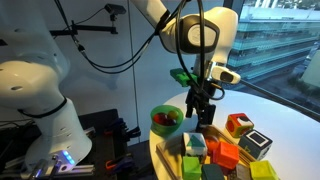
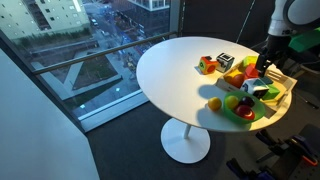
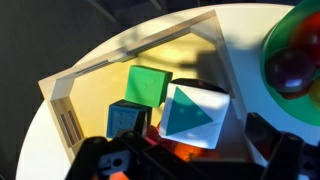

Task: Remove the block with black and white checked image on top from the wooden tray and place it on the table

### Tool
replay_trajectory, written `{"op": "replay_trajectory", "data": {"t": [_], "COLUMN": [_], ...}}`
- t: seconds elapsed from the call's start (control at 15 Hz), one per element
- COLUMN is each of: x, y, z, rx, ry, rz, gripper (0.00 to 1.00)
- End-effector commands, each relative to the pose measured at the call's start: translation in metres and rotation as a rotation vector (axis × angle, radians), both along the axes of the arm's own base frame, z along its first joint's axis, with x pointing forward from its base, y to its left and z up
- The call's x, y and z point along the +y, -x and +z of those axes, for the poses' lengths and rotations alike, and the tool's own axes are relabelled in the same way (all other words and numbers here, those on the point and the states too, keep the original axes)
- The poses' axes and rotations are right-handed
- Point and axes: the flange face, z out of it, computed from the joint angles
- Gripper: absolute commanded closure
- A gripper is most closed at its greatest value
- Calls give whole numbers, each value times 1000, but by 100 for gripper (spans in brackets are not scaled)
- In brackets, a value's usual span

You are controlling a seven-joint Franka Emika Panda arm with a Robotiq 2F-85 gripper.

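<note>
Several coloured blocks are crowding the wooden tray, which is lying near the edge of the round white table. The gripper is hanging just above those blocks, at the centre of an exterior view. Its fingers are standing wide apart at the bottom of the wrist view and are grasping nothing.

In the middle of the wrist view three cubes are sitting close together inside the tray: a green block, a dark teal block and a white block with a teal triangle. The white one is lying nearest the gap between the fingers, and something orange is showing just beneath it at the lower edge of the frame.

I cannot tell which of the tray's cubes is the checked block, as its patterned face is not reading clearly in any view.

Off the tray, a red-orange block and a dark block with a pale square outline are resting side by side on the table, right of centre in an exterior view. The green bowl is standing just left of the gripper there, holding rounded coloured pieces.
</note>
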Motion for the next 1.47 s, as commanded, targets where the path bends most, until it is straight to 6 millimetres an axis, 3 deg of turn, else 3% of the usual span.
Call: {"op": "replay_trajectory", "data": {"t": [0.0, 0.53, 1.4], "x": [-4, -5, -20], "y": [17, 27, 26], "z": [1, -33, -89], "rx": [-93, -206, -225], "ry": [-48, -34, -18], "rz": [-6, -19, -29], "gripper": [0, 0, 0]}}
